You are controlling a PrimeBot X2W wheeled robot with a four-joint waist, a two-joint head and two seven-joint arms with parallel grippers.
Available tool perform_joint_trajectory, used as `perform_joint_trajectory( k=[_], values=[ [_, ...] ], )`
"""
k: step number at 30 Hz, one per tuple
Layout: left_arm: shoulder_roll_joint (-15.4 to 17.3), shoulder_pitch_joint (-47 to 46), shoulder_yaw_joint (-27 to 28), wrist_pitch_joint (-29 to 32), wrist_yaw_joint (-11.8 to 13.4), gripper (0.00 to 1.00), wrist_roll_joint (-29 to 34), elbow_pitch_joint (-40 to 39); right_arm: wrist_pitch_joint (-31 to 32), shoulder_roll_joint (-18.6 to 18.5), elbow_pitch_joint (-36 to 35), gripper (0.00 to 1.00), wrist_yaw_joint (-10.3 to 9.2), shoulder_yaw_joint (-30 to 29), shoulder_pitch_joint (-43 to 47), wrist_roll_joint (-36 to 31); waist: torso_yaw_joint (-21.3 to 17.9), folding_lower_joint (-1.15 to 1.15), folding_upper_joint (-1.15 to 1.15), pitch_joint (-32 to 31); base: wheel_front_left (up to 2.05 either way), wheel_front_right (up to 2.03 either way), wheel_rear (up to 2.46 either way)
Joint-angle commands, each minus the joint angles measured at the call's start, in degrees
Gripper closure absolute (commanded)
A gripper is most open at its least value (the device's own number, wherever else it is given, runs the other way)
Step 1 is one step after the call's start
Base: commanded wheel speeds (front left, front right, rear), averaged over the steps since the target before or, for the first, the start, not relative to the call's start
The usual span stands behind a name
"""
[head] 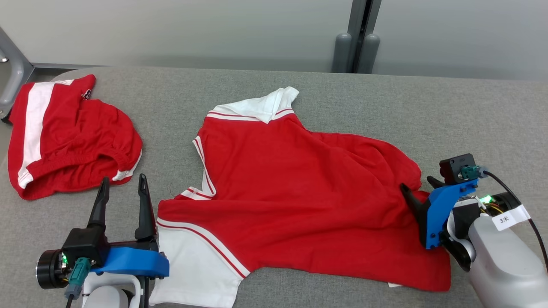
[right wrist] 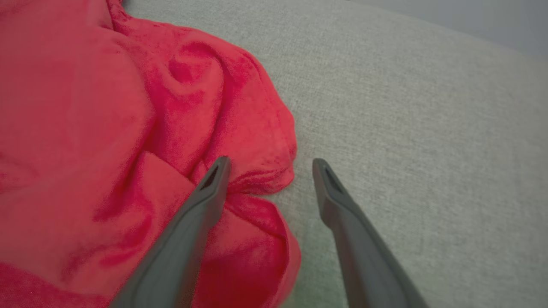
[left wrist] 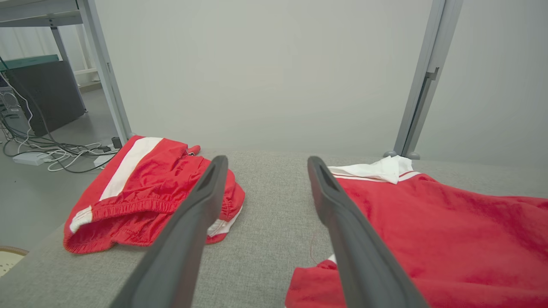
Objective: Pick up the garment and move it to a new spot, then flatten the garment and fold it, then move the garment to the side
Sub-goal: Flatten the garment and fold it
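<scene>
seemingly mid-flattening the garment [head: 299,192]. left gripper [head: 123,187] and right gripper [head: 417,183]: spread wide, empty. next: pinch its bunched side, tug outward.

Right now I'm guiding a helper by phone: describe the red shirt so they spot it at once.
Start at the grey table; the shirt lies spread across its middle. It is red with white sleeves, the larger of two red garments. The shorts bunched to its left have an elastic waist and a white side stripe, no sleeves.
</scene>
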Motion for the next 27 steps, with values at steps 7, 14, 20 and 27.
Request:
perform_joint_trajectory(
  k=[7,14,20,27],
  values=[
    [-0.61,-0.78,0.49,-0.24,0.05,0.00,0.74,-0.79,-1.41,-0.41,4.50,1.00,0.01,5.15,-3.19,3.62,0.29,0.00,0.00,0.67,0.00,0.00,0.00],
    [-0.82,-1.33,0.60,-0.24,-0.13,0.00,1.02,-1.00,-5.35,-3.03,6.05,1.00,0.00,6.54,-8.28,6.52,0.23,0.00,0.00,1.50,0.00,0.00,0.00],
    [-1.16,-2.44,0.10,-0.24,-0.31,0.00,1.36,-1.45,-9.36,-6.90,8.55,1.00,0.01,5.29,-16.43,7.43,1.07,0.00,0.00,3.15,0.00,0.00,0.00],
    [-1.72,-4.73,-1.29,-0.22,-0.71,0.00,0.91,-0.91,-11.98,-10.70,13.38,1.00,0.00,4.18,-26.08,6.22,3.43,0.00,0.00,5.57,0.00,0.00,0.00]
  ],
)
